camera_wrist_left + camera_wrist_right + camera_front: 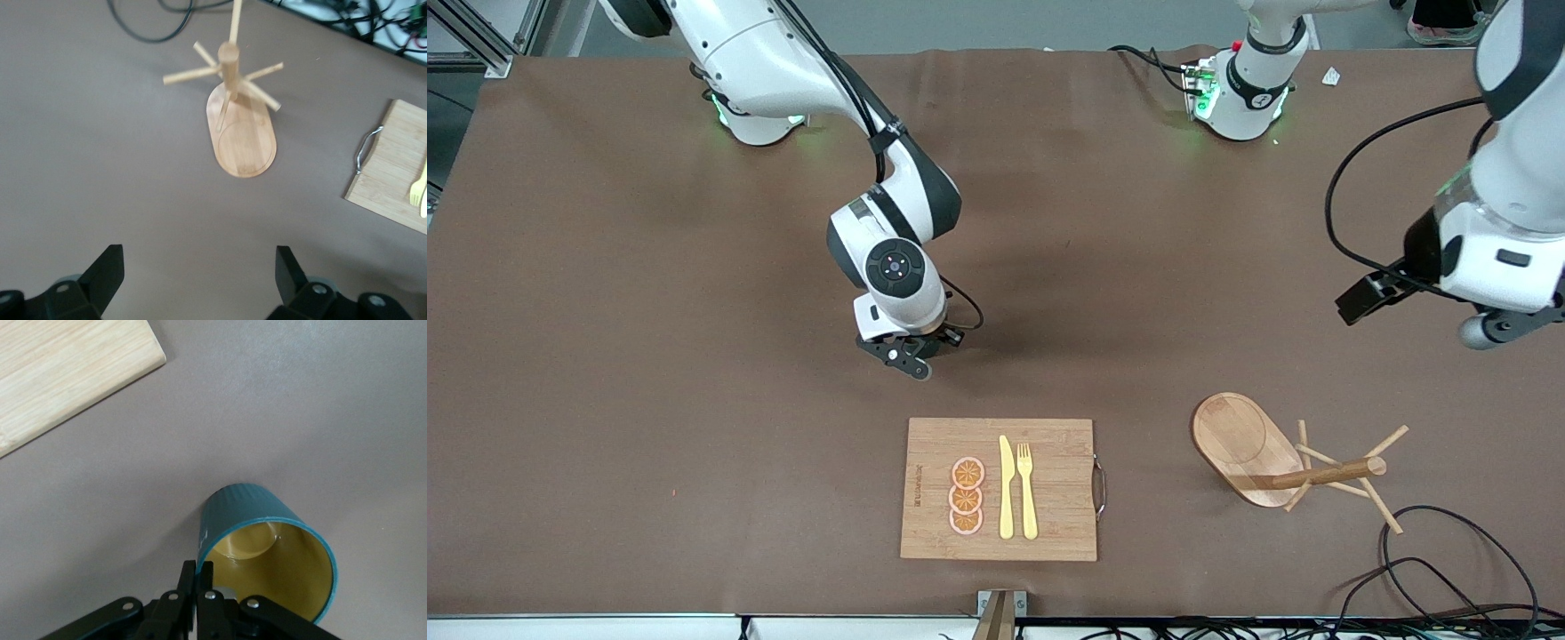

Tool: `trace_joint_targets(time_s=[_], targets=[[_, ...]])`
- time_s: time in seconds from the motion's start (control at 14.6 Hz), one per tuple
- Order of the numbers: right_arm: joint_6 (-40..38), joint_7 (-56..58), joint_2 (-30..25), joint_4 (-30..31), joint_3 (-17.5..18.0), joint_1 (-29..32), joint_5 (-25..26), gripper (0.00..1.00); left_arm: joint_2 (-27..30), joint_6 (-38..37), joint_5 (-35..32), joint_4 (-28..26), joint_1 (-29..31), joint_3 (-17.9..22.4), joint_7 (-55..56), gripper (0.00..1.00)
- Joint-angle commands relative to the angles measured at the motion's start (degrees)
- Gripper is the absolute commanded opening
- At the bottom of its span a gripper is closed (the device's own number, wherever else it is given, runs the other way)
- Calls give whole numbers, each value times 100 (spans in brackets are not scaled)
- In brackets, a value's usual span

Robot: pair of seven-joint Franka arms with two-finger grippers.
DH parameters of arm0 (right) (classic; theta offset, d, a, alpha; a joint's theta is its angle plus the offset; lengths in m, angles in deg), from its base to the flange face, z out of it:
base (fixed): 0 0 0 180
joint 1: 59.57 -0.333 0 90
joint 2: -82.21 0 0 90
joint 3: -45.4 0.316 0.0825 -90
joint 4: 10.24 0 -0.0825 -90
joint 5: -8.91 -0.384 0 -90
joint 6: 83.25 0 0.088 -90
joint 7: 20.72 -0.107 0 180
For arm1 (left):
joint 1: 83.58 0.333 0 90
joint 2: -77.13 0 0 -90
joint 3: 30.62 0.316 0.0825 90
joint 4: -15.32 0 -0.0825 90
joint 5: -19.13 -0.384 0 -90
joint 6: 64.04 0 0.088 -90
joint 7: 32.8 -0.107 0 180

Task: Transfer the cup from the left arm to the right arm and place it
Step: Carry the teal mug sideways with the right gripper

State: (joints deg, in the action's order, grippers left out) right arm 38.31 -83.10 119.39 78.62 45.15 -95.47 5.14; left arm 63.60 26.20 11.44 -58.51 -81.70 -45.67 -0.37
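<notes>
The dark teal ribbed cup (267, 540) with a tan-yellow inside is in the lower middle of the right wrist view, mouth toward the camera. My right gripper (197, 568) is shut on its rim, one finger inside and one outside. In the front view the right gripper (907, 351) is low over the brown table, farther from the front camera than the cutting board, and the hand hides the cup there. I cannot tell whether the cup touches the table. Its handle is hidden. My left gripper (200, 273) is open and empty, high over the left arm's end of the table, facing the mug tree.
A wooden cutting board (1049, 444) holds three orange slices (967, 496), a yellow knife (1007, 487) and a fork (1027, 489). A wooden mug tree (1258, 449) with a pegged post stands toward the left arm's end. Black cables (1449, 569) lie at the table's near edge.
</notes>
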Motion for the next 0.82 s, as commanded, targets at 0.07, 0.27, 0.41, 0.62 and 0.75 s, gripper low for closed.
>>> trace_joint_targets(time_s=[0.07, 0.27, 0.41, 0.62, 0.75], targets=[[-193, 548, -115, -97, 16, 381, -80, 0, 386, 134, 540, -281, -153, 608, -1000, 100], [-475, 1645, -343, -149, 16, 899, -80, 0, 780, 117, 637, -596, -162, 776, -1309, 100], [-554, 2515, -414, -149, -1, 1346, -54, 0, 1027, 108, 664, -895, -127, 776, -1362, 100], [-616, 3798, -423, -149, -19, 1962, -10, 0, 1317, 12, 716, -1177, -92, 872, -1974, 100], [-712, 4529, -414, -149, -54, 2366, 86, 0, 1510, -102, 725, -1335, -92, 934, -2459, 100]])
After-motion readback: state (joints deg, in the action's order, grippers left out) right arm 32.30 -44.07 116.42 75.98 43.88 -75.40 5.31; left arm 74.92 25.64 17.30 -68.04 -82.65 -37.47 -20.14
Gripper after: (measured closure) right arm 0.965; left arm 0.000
